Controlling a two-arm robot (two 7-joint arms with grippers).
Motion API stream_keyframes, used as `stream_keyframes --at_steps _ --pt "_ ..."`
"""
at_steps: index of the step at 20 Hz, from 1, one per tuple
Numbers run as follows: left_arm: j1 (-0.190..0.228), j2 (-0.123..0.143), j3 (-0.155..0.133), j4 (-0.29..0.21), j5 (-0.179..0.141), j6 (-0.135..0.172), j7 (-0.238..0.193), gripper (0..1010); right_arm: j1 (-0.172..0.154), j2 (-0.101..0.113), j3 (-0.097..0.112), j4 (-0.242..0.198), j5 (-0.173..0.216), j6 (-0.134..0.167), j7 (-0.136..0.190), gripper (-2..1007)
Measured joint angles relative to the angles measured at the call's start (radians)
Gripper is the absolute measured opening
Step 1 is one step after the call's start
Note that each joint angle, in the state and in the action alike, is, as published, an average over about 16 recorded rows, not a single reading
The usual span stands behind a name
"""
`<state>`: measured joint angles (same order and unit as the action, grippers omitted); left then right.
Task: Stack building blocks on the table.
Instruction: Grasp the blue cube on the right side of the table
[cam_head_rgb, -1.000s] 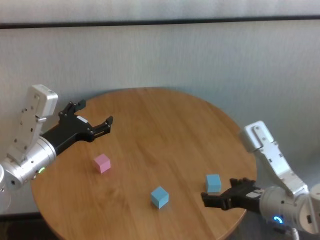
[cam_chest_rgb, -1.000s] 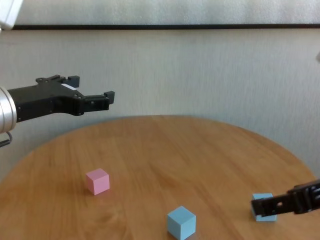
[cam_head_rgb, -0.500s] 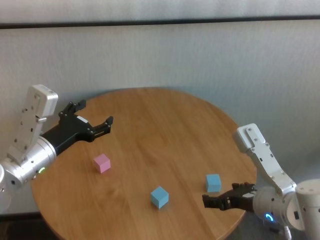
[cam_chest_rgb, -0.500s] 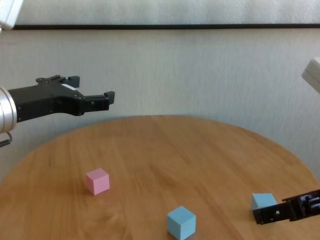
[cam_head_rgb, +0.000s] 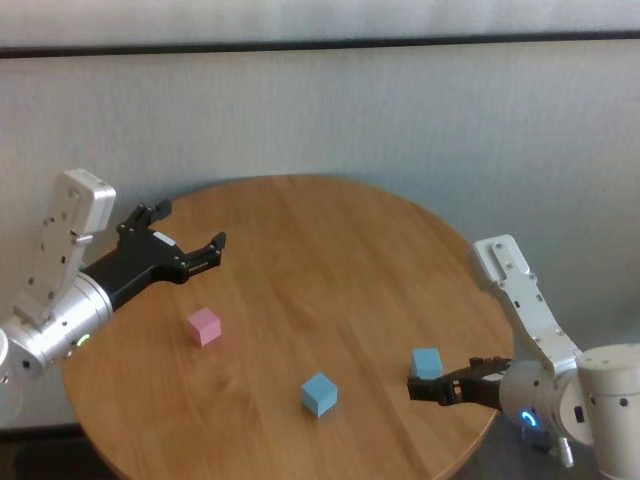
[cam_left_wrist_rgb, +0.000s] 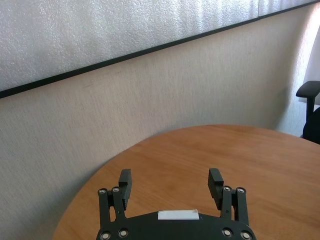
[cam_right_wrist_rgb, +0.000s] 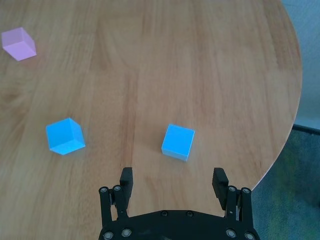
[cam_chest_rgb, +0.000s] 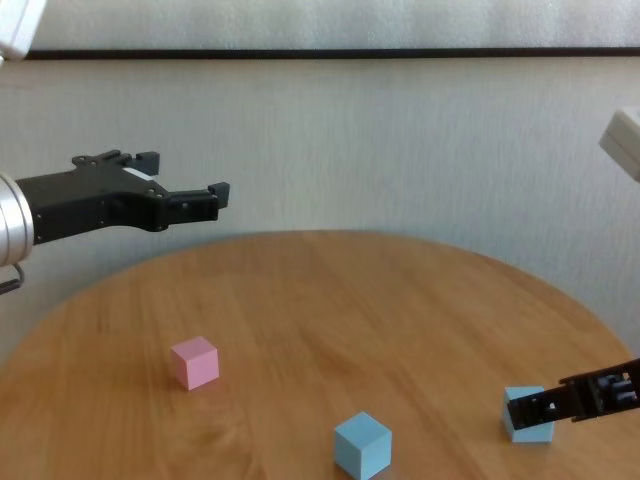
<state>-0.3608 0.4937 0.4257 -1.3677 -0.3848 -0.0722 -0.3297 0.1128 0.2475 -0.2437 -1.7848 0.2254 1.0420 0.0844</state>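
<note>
Blocks: small pink cube (cam_head_rgb: 204, 326) and two small light blue cubes (cam_head_rgb: 319, 394) (cam_head_rgb: 426, 364) lie apart on round wooden desk (cam_head_rgb: 330, 260) | stacked: none yet | right end effector (cam_head_rgb: 424, 389) wide, empty, near one blue cube | left end effector (cam_head_rgb: 190, 240) wide, empty, up high

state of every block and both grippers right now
pink matte cube: on the round wooden table, unstacked
middle light blue cube: on the table, alone
right light blue cube: on the table, just ahead of the right gripper
left gripper: open, empty, raised
right gripper: open, empty
</note>
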Motion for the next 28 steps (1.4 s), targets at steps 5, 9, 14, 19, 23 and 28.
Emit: stream_keyframes --at_steps 5,9,14,19,23,28 --pt "0.000 0.000 0.000 0.000 0.000 0.000 0.000 1003 0.019 -0.033 0.006 0.025 -0.017 0.019 -0.018 1005" --pt "0.000 0.000 0.000 0.000 0.000 0.000 0.000 1003 0.036 -0.052 0.006 0.053 -0.030 0.029 -0.027 1005" --pt "0.000 0.000 0.000 0.000 0.000 0.000 0.000 1003 0.060 -0.070 0.003 0.093 -0.048 0.033 -0.033 1005" --pt "0.000 0.000 0.000 0.000 0.000 0.000 0.000 1003 0.087 -0.084 0.001 0.137 -0.062 0.025 -0.033 1005" --pt "0.000 0.000 0.000 0.000 0.000 0.000 0.000 1003 0.108 -0.095 -0.001 0.172 -0.072 0.014 -0.029 1005" --pt "0.000 0.000 0.000 0.000 0.000 0.000 0.000 1003 0.129 -0.108 -0.001 0.209 -0.081 0.003 -0.024 1005"
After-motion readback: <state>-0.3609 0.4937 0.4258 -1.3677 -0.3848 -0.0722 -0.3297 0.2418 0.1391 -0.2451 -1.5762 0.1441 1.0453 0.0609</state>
